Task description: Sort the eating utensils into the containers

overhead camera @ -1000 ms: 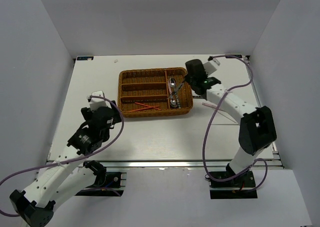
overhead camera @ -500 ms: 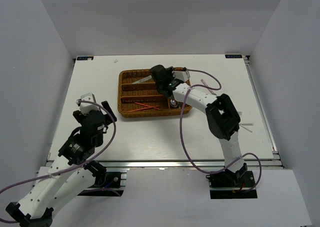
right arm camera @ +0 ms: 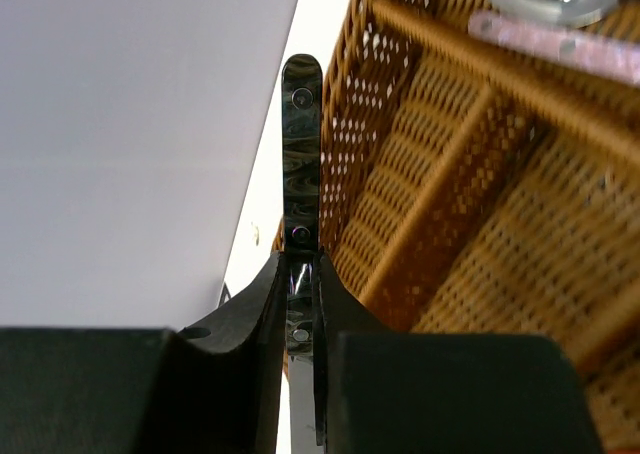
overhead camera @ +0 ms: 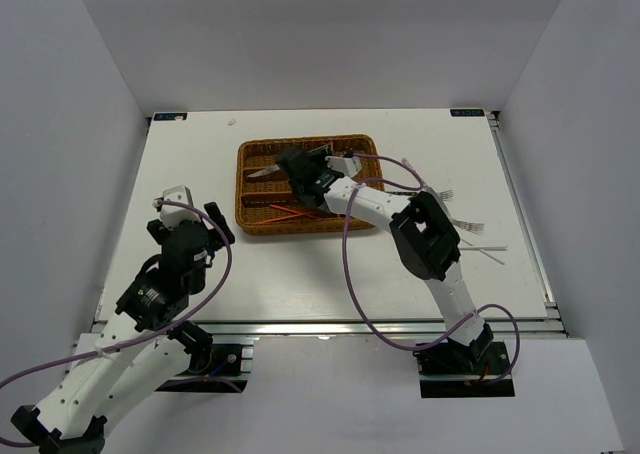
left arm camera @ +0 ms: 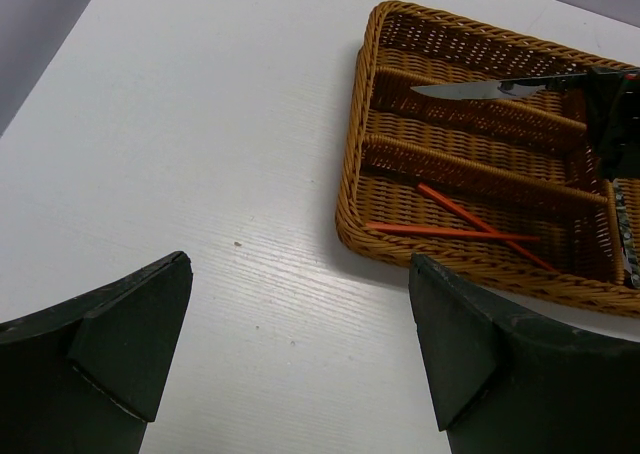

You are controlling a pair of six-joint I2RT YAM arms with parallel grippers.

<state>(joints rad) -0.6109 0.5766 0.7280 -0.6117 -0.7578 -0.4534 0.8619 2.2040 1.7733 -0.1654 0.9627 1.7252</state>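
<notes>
Viewing from above: right gripper (overhead camera: 291, 170) pinches a knife (overhead camera: 262, 172) over the wicker tray (overhead camera: 310, 228) — blade pointing left. Left wrist: left gripper (left arm camera: 300, 314) spread wide over the table (left arm camera: 200, 124), tray ahead-right. Right wrist: fingers (right arm camera: 255, 304) clamp the knife's handle.

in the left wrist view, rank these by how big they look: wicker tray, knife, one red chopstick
1. wicker tray, clearly largest
2 and 3. knife and red chopstick look about equally long; the right gripper covers the knife's handle end, so no ranking between them
</notes>
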